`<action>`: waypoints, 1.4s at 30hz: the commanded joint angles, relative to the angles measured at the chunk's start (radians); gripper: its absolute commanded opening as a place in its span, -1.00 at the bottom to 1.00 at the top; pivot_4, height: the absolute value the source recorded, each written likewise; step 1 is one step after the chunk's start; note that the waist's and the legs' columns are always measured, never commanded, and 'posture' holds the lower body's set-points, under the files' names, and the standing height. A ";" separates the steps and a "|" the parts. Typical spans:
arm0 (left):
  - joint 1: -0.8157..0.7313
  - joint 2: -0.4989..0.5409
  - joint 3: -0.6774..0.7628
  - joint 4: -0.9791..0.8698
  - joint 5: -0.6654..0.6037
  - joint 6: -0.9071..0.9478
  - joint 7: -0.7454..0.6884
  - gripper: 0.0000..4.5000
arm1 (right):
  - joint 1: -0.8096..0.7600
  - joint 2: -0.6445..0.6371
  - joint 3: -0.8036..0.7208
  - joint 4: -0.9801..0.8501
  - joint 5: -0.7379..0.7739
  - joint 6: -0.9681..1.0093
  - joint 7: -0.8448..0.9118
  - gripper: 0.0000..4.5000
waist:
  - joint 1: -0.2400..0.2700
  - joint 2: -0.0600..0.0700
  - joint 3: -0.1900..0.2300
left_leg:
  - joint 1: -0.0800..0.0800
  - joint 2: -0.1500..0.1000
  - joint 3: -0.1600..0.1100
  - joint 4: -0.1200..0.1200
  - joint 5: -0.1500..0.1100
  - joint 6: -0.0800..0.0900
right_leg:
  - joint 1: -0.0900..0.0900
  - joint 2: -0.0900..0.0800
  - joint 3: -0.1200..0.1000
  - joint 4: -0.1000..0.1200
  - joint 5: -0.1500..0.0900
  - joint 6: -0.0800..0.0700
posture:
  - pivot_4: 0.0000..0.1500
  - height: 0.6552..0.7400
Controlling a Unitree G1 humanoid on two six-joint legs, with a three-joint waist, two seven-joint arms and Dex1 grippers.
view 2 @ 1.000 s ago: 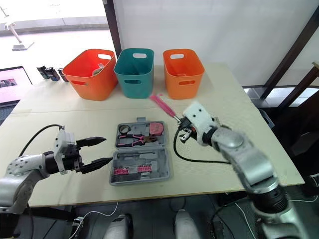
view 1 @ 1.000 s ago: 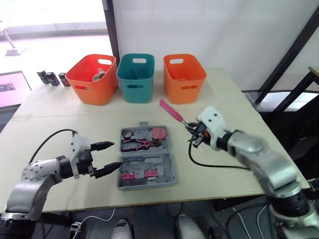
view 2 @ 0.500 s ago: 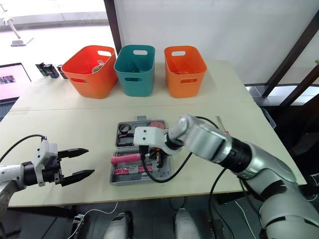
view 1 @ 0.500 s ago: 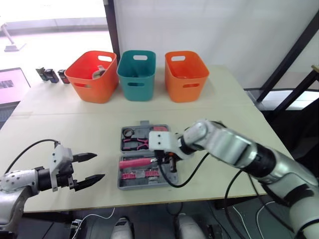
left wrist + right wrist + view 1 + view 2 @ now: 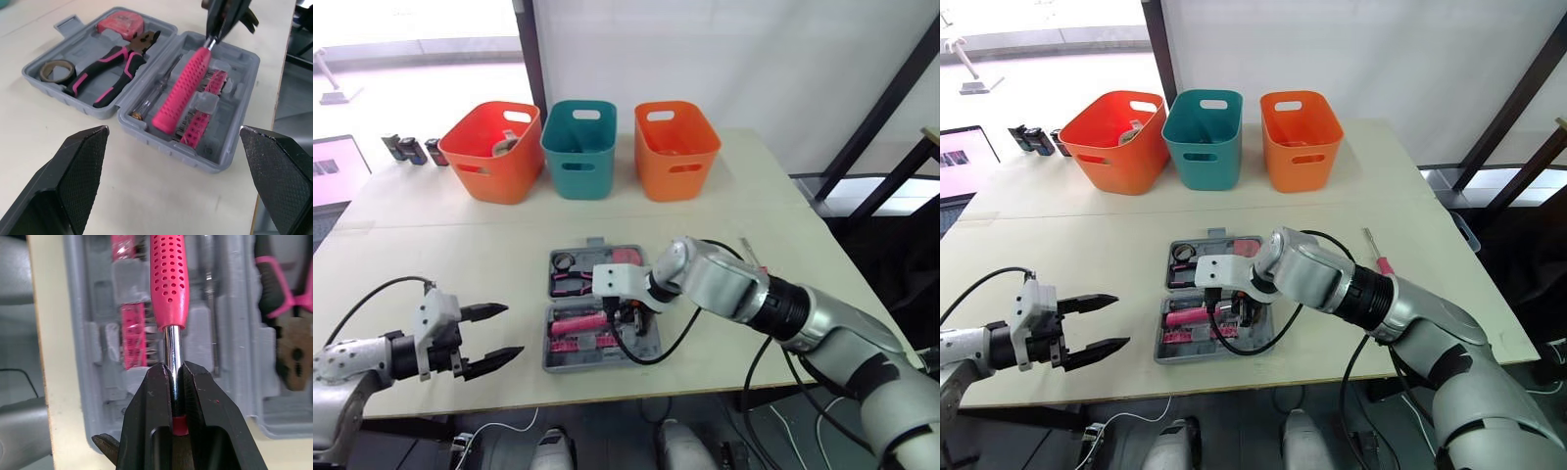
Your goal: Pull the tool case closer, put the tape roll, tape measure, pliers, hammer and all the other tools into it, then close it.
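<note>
The grey tool case [image 5: 648, 345] lies open at the table's middle. Its far half holds the tape roll [image 5: 55, 70], pink-handled pliers [image 5: 112, 73] and pink tape measure [image 5: 120, 22]. My right gripper [image 5: 173, 377] is shut on the metal shaft of the hammer [image 5: 183, 90], whose pink handle [image 5: 576, 322] lies along the near half over a row of pink bits [image 5: 200, 127], beside a thin screwdriver [image 5: 151, 98]. My left gripper [image 5: 494, 335] is open, to the left of the case and apart from it.
Two orange bins [image 5: 494, 152] [image 5: 675, 147] and a teal bin [image 5: 579, 147] stand in a row at the back. A pink-handled screwdriver [image 5: 1381, 259] lies on the table right of the case. Small dark items [image 5: 411, 149] sit at the far left.
My right gripper has carried the hammer from the air right of the case down into its near half. My left gripper has drawn back leftward from the case.
</note>
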 commanded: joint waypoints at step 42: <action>-0.039 -0.010 -0.027 -0.024 -0.001 0.011 0.020 1.00 | 0.197 0.108 -0.368 -0.041 -0.024 -0.025 -0.067 0.74 | 0.001 -0.001 0.000 | 0.001 0.000 -0.001 0.001 0.000 0.000 | 0.002 0.001 -0.001 0.002 0.000 0.001 | 1.00 1.00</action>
